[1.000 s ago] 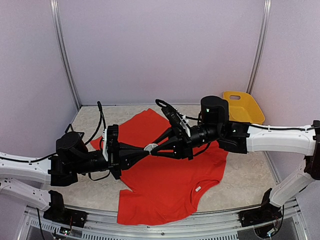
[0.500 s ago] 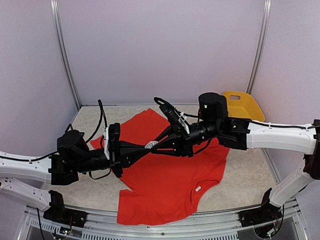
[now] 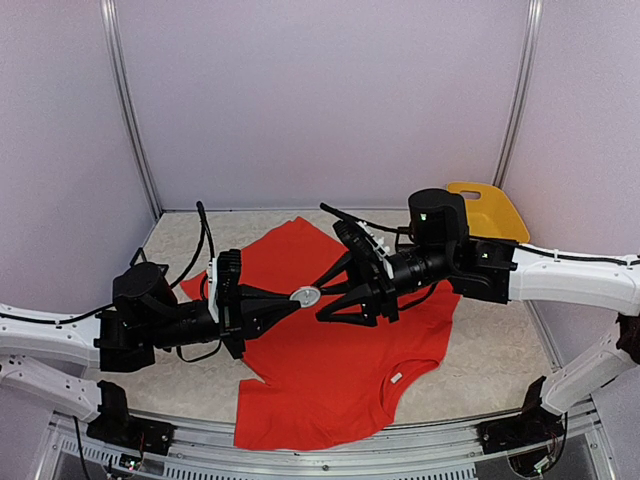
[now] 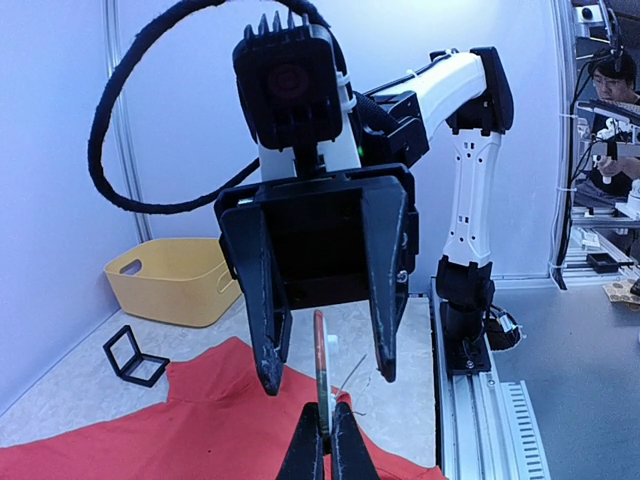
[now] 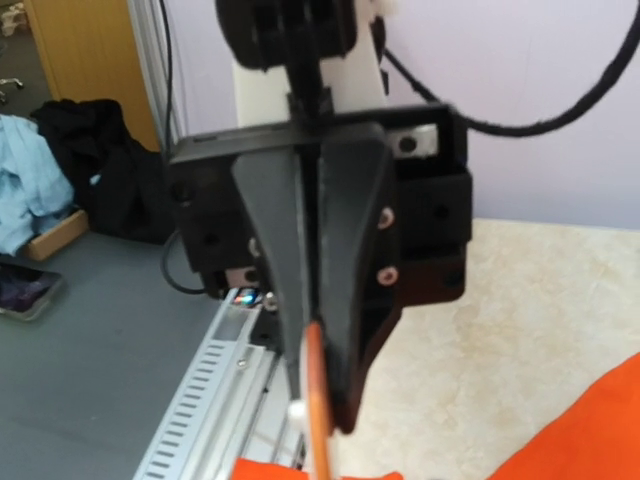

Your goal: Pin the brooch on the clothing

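We see the red T-shirt (image 3: 330, 370) spread flat on the beige, marbled table (image 3: 480, 350). Its soft fabric lies mostly smooth, with a small white label (image 3: 397, 378) at the neckline toward 5 o'clock. Both arms meet in the air above the middle of the shirt, the left reaching in from 8 o'clock and the right from 3 o'clock.

The left gripper (image 3: 297, 300) has its slim black jaws pressed together on the brooch (image 3: 305, 295), which from above looks like a small pale round disc. In the left wrist view we see the brooch (image 4: 320, 365) edge-on as a thin upright sliver with a reddish rim, pinched at its lower edge by the left gripper (image 4: 325, 450).

The right gripper (image 3: 326, 294) faces it head-on with its jaws spread. Its tapered, matte black fingers (image 4: 265, 320) stand one on each side of the brooch, with a gap on both sides. In the right wrist view the brooch (image 5: 316, 400) appears as an orange sliver held at the tips of the left gripper (image 5: 320, 380).

A yellow plastic basket (image 3: 488, 212) with a handle cut-out sits at 2 o'clock in the far corner. Near it a small black hinged case (image 4: 135, 355) lies open on the table.
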You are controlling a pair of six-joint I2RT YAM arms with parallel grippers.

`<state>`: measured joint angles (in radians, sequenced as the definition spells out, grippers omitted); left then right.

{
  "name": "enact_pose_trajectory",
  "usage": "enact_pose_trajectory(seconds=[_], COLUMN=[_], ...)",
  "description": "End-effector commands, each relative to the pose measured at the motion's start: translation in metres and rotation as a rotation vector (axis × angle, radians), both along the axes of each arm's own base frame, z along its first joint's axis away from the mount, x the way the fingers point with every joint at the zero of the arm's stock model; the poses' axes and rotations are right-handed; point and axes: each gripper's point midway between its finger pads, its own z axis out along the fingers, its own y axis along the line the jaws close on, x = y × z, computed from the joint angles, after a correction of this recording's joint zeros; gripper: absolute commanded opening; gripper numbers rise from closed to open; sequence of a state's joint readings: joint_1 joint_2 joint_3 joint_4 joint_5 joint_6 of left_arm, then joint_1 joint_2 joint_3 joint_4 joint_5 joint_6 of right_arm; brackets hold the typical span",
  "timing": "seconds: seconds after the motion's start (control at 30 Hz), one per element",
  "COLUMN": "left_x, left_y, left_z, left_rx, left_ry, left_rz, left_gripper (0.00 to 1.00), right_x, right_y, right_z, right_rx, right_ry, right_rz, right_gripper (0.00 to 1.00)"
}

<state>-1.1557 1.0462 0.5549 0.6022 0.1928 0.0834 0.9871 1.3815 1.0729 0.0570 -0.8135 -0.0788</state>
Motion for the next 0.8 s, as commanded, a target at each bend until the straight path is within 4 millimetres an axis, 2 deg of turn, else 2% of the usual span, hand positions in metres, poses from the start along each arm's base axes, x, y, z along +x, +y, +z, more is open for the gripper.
enact_pose_trajectory(seconds=[0.0,0.07,0.2,0.47,0.6,0.63,0.67,0.7,0.73,0.77], left_x=[0.0,-0.001,-0.001,0.001,0.011,0.018,0.025,0.036,0.045,0.055], left_y=[0.0,-0.001,-0.002,-0.005,-0.005,-0.003,0.0,0.004,0.009,0.014], left_z=[0.008,0.009,0.007,0.001,-0.003,-0.004,-0.006,-0.009,-0.013,-0.017], left_rx=[-0.013,-0.01,-0.002,0.016,0.019,0.018,0.019,0.018,0.02,0.024], left_ry=[-0.022,-0.022,-0.019,0.005,0.041,0.058,0.075,0.092,0.11,0.133], left_rz=[0.002,-0.003,-0.008,-0.007,0.041,0.076,0.113,0.173,0.222,0.275], left_gripper=[0.0,0.0,0.0,0.0,0.0,0.11,0.32,0.47,0.55,0.59], right_x=[0.006,0.009,0.01,0.012,0.022,0.028,0.037,0.047,0.06,0.072], right_y=[-0.001,-0.001,0.0,0.004,0.008,0.007,0.006,0.003,0.0,-0.005], right_z=[0.006,0.01,0.013,0.011,0.005,0.003,-0.002,-0.011,-0.02,-0.033], right_rx=[0.018,0.026,0.038,0.035,0.02,0.014,-0.004,-0.025,-0.047,-0.075], right_ry=[-0.016,-0.018,-0.02,0.007,0.024,0.023,0.056,0.08,0.103,0.133], right_rz=[-0.043,-0.057,-0.068,-0.066,-0.111,-0.139,-0.179,-0.219,-0.269,-0.319], right_gripper=[0.34,0.24,0.12,0.0,0.0,0.0,0.0,0.0,0.0,0.0])
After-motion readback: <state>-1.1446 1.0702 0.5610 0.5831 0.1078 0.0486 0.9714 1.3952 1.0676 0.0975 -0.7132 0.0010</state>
